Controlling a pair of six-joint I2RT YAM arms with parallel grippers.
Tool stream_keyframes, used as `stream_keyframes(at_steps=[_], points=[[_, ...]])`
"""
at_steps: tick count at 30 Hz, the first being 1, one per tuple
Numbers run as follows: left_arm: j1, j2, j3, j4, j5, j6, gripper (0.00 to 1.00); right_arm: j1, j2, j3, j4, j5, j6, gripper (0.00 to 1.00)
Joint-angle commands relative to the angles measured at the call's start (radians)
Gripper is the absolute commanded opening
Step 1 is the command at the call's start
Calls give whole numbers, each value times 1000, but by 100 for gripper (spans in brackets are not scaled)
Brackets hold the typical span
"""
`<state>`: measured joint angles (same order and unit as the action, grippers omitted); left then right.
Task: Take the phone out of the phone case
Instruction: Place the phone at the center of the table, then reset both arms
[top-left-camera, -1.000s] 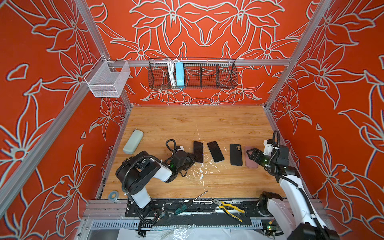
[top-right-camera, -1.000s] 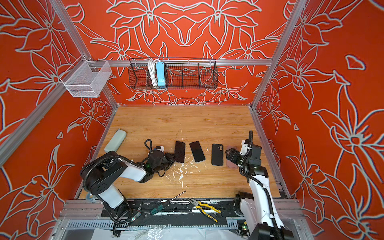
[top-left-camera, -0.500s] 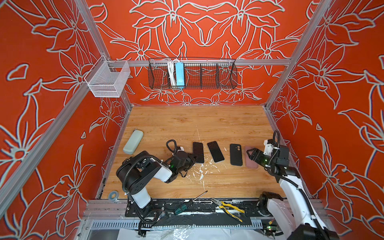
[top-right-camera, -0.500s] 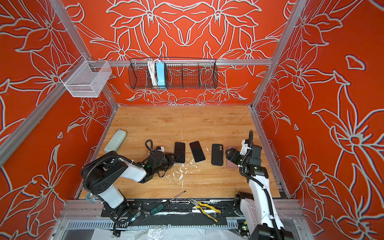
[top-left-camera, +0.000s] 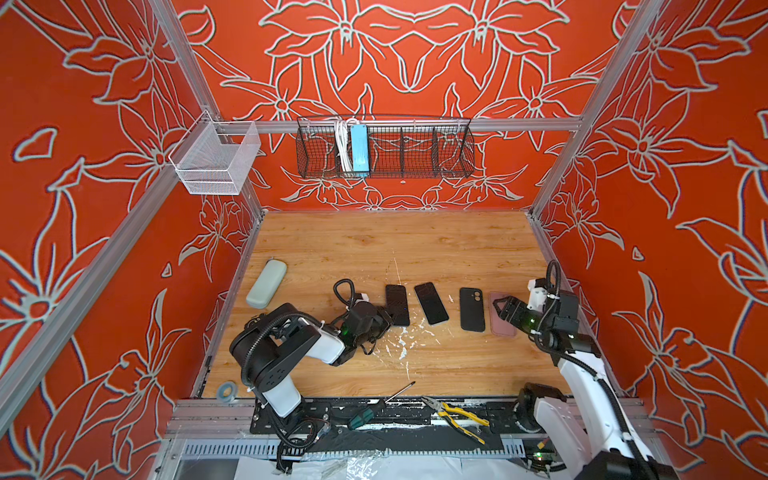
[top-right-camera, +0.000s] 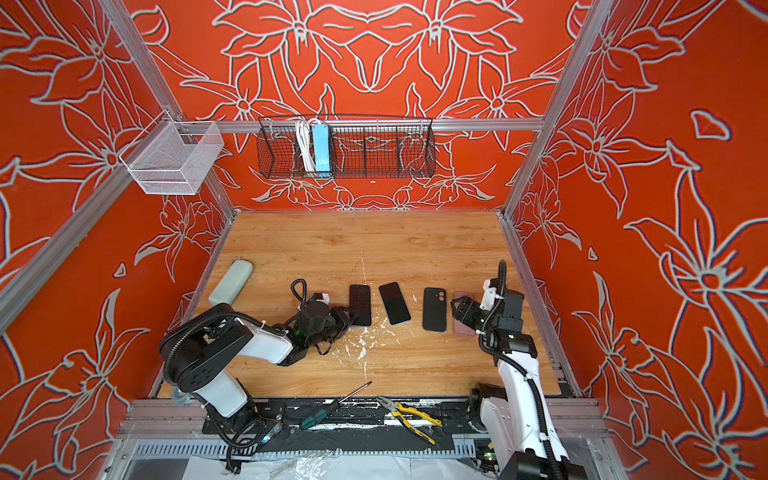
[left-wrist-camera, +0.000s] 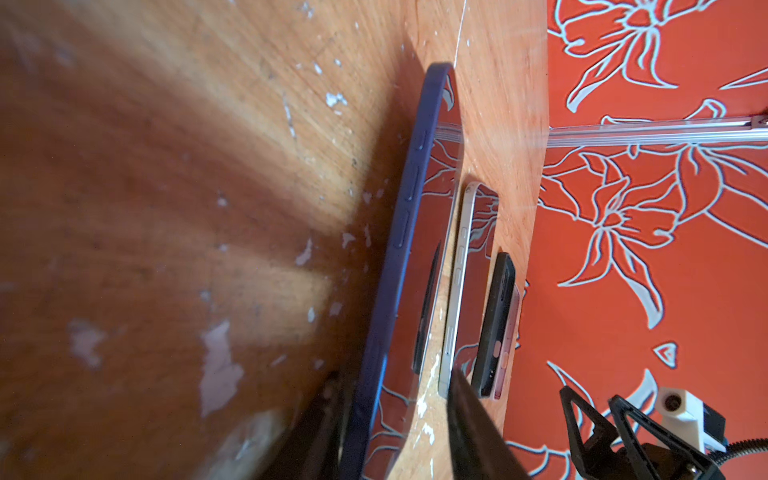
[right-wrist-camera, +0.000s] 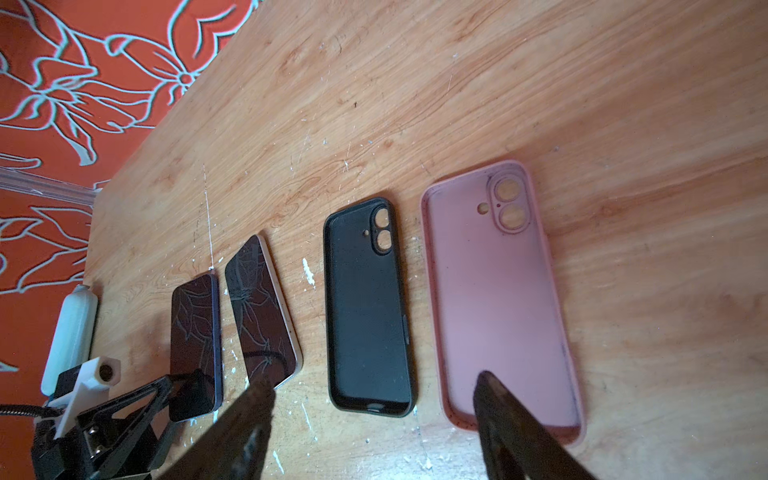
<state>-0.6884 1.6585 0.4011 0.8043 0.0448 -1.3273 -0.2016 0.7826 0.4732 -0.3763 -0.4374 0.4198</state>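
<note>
Found a black glass-fronted phone seated face up in a navy-blue rubbery phone case. Lies flat on the wooden desk, left of centre and closer to the near edge than the far one. Noted in a row toward the right edge, each apart from the next: a bare silver-edged phone, an empty black case and an empty pink case.

Found the left gripper low at the near short end of the cased phone. Jaws spread to either side of the phone case, with a visible gap on one side and nothing pinched. Found the right gripper hovering above the desk by the empty cases, jaws spread wide, holding nothing.

Judged the phone light, rigid and slick on its glass, liable to crack or scratch if dropped or levered hard. Judged the phone case soft and grippy, with a lip wrapping the screen edge. Recommend pinning the phone case by its long sides and peeling one corner of the lip back. Recommend then taking the phone by its side edges, not across the glass. Expect slipping if gripped on the face.
</note>
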Motion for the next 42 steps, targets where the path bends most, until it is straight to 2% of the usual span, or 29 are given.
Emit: stream_keyframes(at_steps=[1,12,15,22,26,27,29,33,36,38,42], points=[[-8,-17,4,-84,-23,-3,45,4,-13,-5,-4,-17,2,77],[-8,-47,5,-141,-29,-15,48,4,-25,2,-15,-18,2,77],[-9,-65,5,-160,-31,-3,55,4,-25,2,-17,-17,0,77],[-10,-96,4,-198,-32,0,56,4,-27,8,-20,-24,1,77],[-10,-140,14,-256,-23,18,64,4,-27,20,-31,-25,-17,77],[-10,-157,24,-286,-23,34,68,4,-25,21,-28,-30,-26,77],[-8,-210,67,-401,-30,95,77,4,-9,23,-17,-31,-32,77],[-1,-321,168,-626,-69,251,86,4,26,50,-5,-34,-48,77],[36,-404,184,-672,-75,337,94,3,48,92,-15,-25,-88,77],[96,-453,170,-675,-38,374,100,2,60,116,-14,-13,-93,77],[246,-532,155,-697,71,442,97,4,88,140,38,-25,-70,77]])
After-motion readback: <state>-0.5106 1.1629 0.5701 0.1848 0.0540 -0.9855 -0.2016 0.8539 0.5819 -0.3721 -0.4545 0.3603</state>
